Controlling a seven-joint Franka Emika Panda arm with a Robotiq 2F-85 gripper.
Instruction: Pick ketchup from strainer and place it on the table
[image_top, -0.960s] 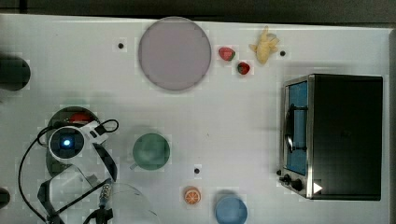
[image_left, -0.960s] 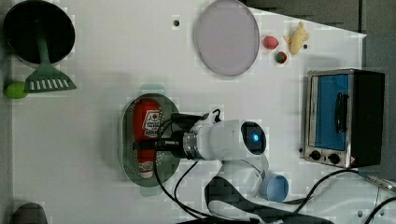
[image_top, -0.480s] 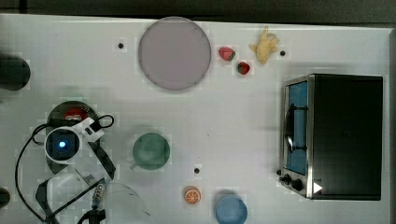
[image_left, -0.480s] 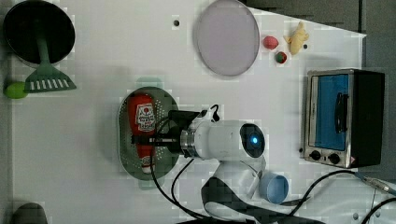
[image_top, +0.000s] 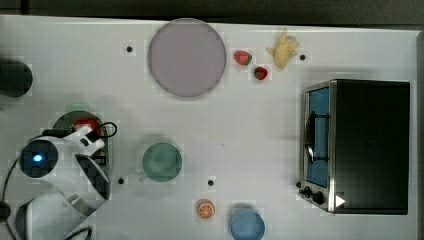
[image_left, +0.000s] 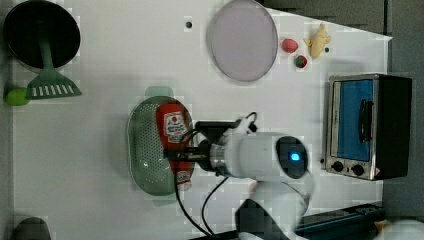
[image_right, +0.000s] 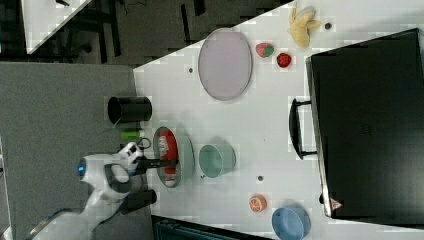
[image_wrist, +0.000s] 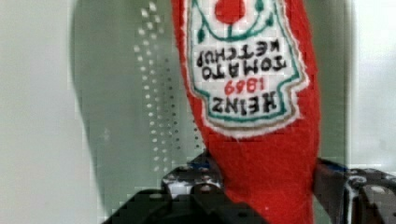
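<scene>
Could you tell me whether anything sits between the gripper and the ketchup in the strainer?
Nothing visible does. The gripper already grips the ketchup, one finger on each side of the bottle, which is being lifted out of the strainer.

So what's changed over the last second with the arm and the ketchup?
The claw has risen over the strainer, and its fingers now grip the ketchup bottle. The bottle has been lifted, the strainer hasn't moved, and the plate, cup and toaster oven are unchanged.
</scene>
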